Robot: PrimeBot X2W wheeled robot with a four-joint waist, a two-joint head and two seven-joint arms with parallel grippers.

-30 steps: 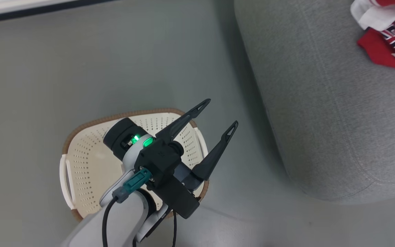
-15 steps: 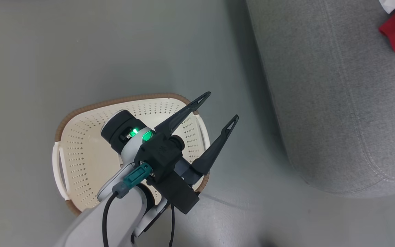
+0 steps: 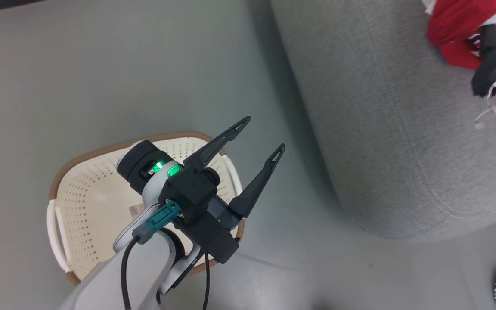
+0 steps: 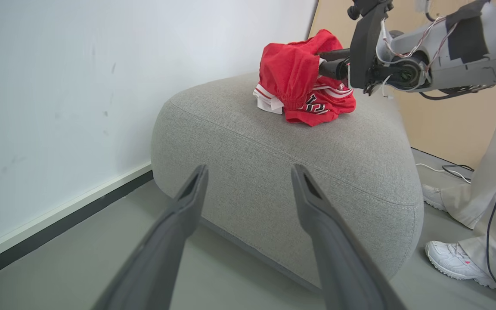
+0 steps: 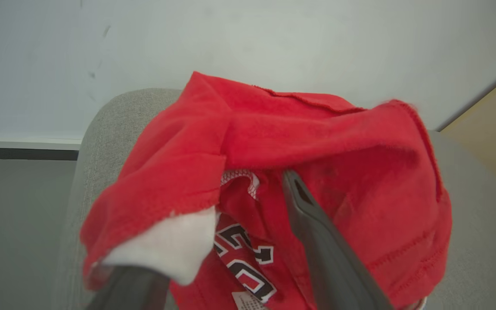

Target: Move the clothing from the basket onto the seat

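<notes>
Since the earlier frame the right pincer (image 4: 323, 62) has come over the seat (image 3: 381, 129) to the clothing (image 4: 293, 73). Its fingers stand wide apart, and one red garment is draped over them above the rest of the pile, which lies on the seat's top. The left pincer (image 3: 265, 133) hangs wide, holding nothing, over the basket (image 3: 84, 193), which sits on the floor beside the seat. A person's white shoe (image 4: 454, 258) stands near the seat.

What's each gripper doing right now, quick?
Left gripper: open, holding nothing.
Right gripper: open, fingers spread inside the clothing on the seat; fabric drapes over one finger, with nothing pinched.
</notes>
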